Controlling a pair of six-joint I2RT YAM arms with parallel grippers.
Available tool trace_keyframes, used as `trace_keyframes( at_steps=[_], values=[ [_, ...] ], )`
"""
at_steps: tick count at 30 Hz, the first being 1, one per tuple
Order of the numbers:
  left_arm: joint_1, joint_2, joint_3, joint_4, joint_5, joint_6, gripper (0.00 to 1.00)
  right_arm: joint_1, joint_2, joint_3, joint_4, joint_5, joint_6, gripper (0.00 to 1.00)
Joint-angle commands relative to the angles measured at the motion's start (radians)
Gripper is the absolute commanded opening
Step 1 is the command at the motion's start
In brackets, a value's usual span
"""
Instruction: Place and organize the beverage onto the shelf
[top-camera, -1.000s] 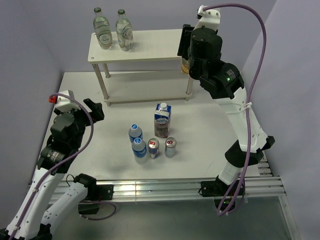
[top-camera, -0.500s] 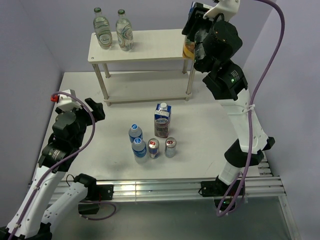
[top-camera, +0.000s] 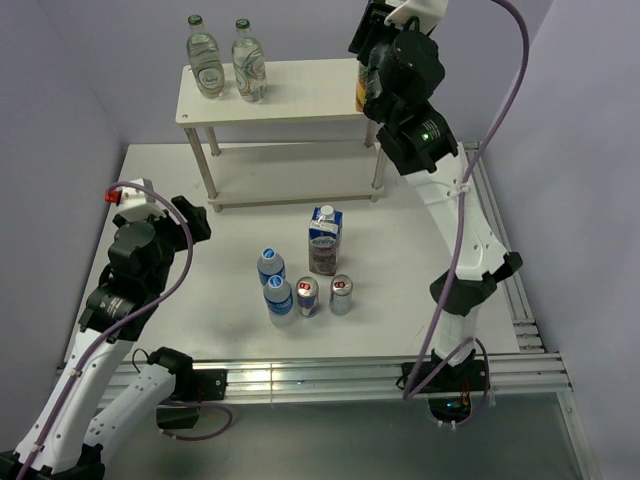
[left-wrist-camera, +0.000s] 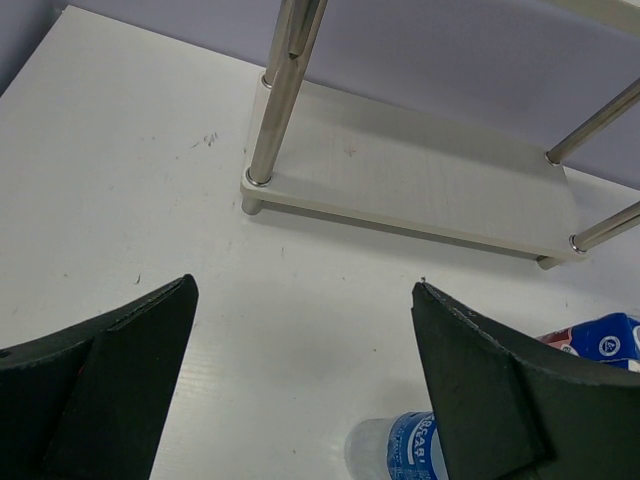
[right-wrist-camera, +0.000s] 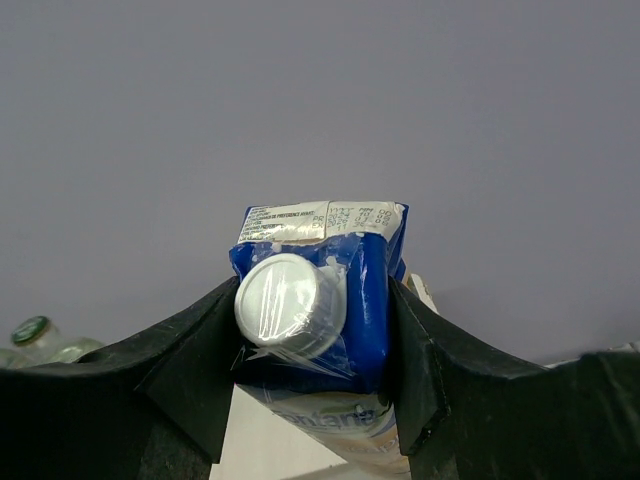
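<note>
The cream-white shelf (top-camera: 300, 95) stands at the back of the table, with two glass bottles (top-camera: 205, 58) (top-camera: 248, 62) on the left of its top board. My right gripper (top-camera: 366, 78) is at the top board's right end, shut on a blue carton (right-wrist-camera: 350, 300) with a white cap. A sliver of that carton (top-camera: 361, 97) shows beside the wrist. My left gripper (top-camera: 190, 220) hovers open and empty over the table's left side. In its wrist view the open gripper (left-wrist-camera: 305, 380) faces the lower shelf board (left-wrist-camera: 430, 170) and a water bottle (left-wrist-camera: 400, 450).
Mid-table stand a second carton (top-camera: 323, 240), two blue-capped water bottles (top-camera: 271, 266) (top-camera: 279, 294) and two cans (top-camera: 307, 295) (top-camera: 341, 294). Grey walls close in the left, back and right. The glass bottle tops (right-wrist-camera: 30, 333) show at the right wrist view's left edge.
The right arm has risen, carrying the carton from beside the shelf's right posts to the right end of the top board. The left arm has barely moved.
</note>
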Motion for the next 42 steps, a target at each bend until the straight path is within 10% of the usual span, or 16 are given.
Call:
trace_keyframes(
  at_steps=[1,22,33,42],
  values=[
    [0.004,-0.002,-0.004,0.038,-0.007,0.011,0.95,-0.074,-0.028,0.099,0.324,-0.144,0.09,0.0],
    [0.086,0.035,0.002,0.036,0.065,0.004,0.93,-0.218,0.095,0.018,0.314,-0.233,0.271,0.0],
    [0.093,0.032,0.002,0.033,0.06,0.004,0.93,-0.22,0.119,-0.025,0.305,-0.271,0.27,0.83],
    [0.093,0.027,0.0,0.036,0.063,0.004,0.93,-0.218,0.133,-0.033,0.305,-0.26,0.261,0.87]
  ],
)
